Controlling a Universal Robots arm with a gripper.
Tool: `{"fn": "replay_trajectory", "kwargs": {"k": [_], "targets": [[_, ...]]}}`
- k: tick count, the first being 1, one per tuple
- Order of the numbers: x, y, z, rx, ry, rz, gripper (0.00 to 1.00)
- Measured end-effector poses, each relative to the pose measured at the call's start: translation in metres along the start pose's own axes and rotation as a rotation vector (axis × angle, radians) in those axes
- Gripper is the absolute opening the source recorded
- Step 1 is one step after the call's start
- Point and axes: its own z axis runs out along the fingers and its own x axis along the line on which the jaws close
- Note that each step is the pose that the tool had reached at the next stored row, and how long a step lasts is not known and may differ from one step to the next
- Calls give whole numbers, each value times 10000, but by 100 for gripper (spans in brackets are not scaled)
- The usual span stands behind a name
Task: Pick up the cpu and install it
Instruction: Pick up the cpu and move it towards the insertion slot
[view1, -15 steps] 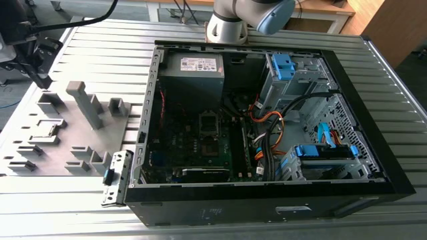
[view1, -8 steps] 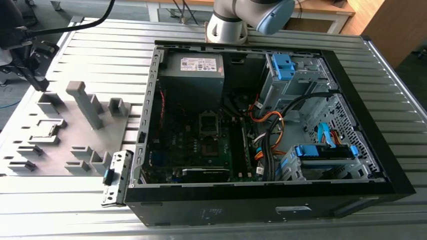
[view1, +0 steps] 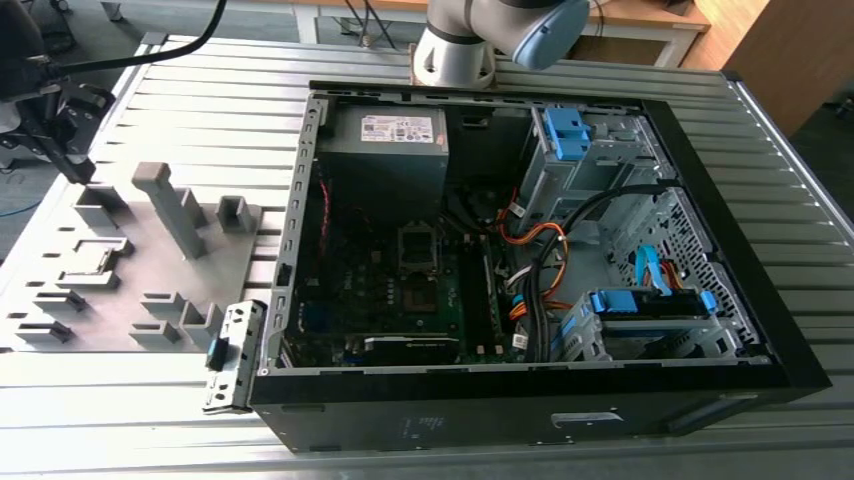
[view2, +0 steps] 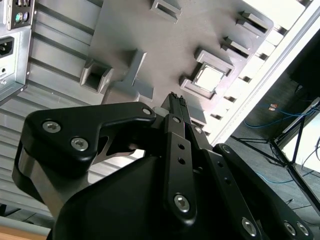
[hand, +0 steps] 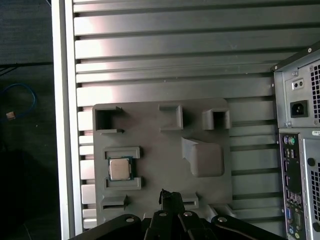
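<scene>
Open computer case (view1: 467, 410) on a ribbed metal counter (view1: 214, 110), with a grey fixture plate (view1: 140, 280) alongside.
The case lies with its lid off, showing a grey power supply (view1: 387, 140), a motherboard (view1: 400, 300), orange cables (view1: 541, 245) and blue drive brackets (view1: 647, 303). Just beside it, on the exterior view's left, the plate carries upright grey blocks (view1: 171, 205).

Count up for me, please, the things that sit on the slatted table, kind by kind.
cpu: 1
fixture plate: 1
computer case: 1
Total: 3
</scene>
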Motion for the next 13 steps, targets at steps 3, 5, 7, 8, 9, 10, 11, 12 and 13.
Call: {"fn": "replay_trajectory", "kwargs": {"k": [3, 5, 7, 8, 9, 10, 11, 12, 13], "targets": [[5, -1, 4, 0, -1, 0, 11], [12, -1, 5, 0, 0, 1, 11], [25, -2, 6, 0, -1, 1, 11], [33, -3, 7, 0, -2, 0, 11], [41, -4, 8, 0, -2, 0, 11], [48, -4, 8, 0, -2, 0, 11], [53, -5, 8, 0, -2, 0, 11], [55, -5, 8, 1, -1, -1, 11], [55, -5, 8, 1, -2, -1, 11]]}}
